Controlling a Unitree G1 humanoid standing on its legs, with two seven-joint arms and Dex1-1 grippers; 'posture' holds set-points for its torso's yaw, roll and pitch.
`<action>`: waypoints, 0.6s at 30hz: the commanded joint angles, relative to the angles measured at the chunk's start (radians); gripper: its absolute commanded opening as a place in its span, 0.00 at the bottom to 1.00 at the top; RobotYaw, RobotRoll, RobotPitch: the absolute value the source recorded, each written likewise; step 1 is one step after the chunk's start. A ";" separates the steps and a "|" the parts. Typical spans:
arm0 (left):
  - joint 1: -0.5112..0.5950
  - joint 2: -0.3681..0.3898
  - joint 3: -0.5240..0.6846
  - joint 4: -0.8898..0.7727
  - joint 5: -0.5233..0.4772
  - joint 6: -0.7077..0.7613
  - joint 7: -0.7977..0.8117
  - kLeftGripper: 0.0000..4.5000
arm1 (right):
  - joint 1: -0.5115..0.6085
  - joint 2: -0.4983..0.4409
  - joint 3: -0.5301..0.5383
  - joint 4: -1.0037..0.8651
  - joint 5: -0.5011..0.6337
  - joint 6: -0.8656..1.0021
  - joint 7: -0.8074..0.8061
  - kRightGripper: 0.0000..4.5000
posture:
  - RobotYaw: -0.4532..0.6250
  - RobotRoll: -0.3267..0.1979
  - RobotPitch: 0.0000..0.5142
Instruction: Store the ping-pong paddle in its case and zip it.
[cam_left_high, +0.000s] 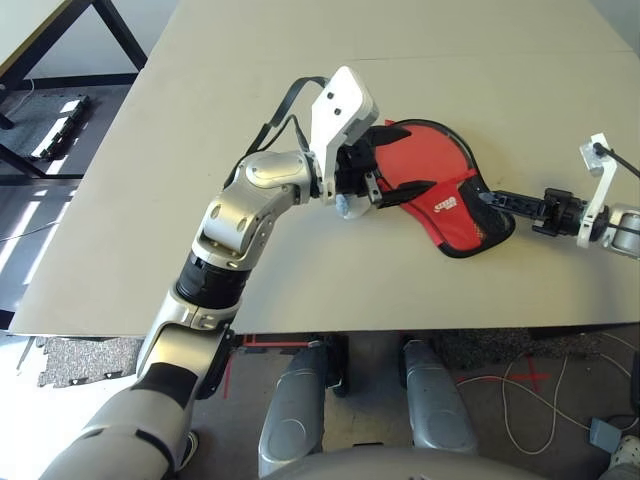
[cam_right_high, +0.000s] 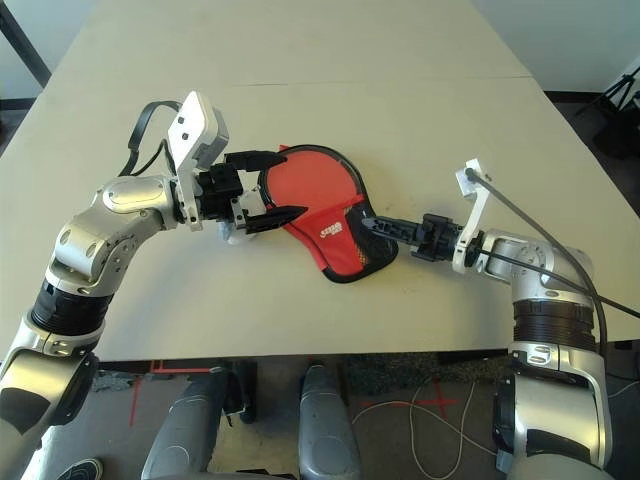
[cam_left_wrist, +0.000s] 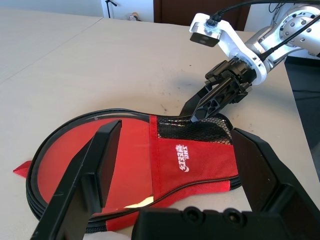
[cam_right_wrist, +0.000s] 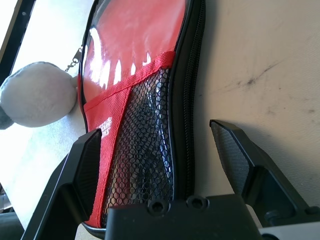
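Its case (cam_right_high: 312, 192), a red pouch with a black mesh pocket (cam_right_wrist: 142, 150) and a white logo, lies flat mid-table. A black zipper (cam_right_wrist: 187, 100) runs along its edge. My left gripper (cam_right_high: 277, 187) is open at the round end, one finger over the red face (cam_left_wrist: 100, 165) and one beside the edge. At the narrow mesh end my right gripper (cam_right_wrist: 157, 132) is open too, its fingers either side of the mesh and zipper edge. The ping-pong paddle is in the case, visible through its clear window.
A white lumpy ball (cam_right_wrist: 35, 95) on a small chain lies against the case, next to my left gripper (cam_left_high: 345, 207). The table's front edge (cam_left_high: 400, 325) is near. Bare tabletop (cam_right_high: 330, 80) stretches beyond the case. Cables lie on the floor below.
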 joint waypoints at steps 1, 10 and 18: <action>-0.001 0.006 -0.002 -0.028 -0.008 0.013 -0.007 1.00 | 0.020 0.024 0.031 0.006 -0.016 0.018 -0.020 0.99 | 0.40 0.62 0.50; -0.011 0.005 -0.002 -0.009 -0.006 0.005 -0.016 1.00 | 0.027 0.068 0.027 -0.047 0.027 0.109 -0.032 0.99 | 0.39 0.62 0.51; -0.014 0.003 -0.005 0.001 -0.002 0.001 -0.022 1.00 | 0.042 0.061 0.023 -0.074 0.041 0.143 -0.023 0.99 | 0.39 0.62 0.51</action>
